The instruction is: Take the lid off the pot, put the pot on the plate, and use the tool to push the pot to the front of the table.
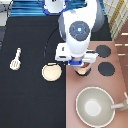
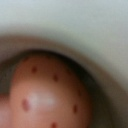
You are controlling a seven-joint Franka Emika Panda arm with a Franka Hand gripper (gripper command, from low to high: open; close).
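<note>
My gripper [image 1: 81,64] sits over the small pink-tan pot [image 1: 82,72] on the brownish-pink stove counter [image 1: 95,80]; finger state: cannot tell. The cream-beige plate [image 1: 51,72] lies bare on the flat black table [image 1: 30,95].

The arm's white body covers the gripper [image 1: 81,66] — it sits over the stove counter [image 1: 95,75], just right of the plate [image 1: 51,72] in the exterior view. Only a pinkish sliver of the pot [image 1: 82,71] peeks out beneath it; whether the fingers are open or closed can't be made out. The wrist view is a blur — a pale-pink, red-dotted rounded shape [image 2: 47,92] up close.
</note>
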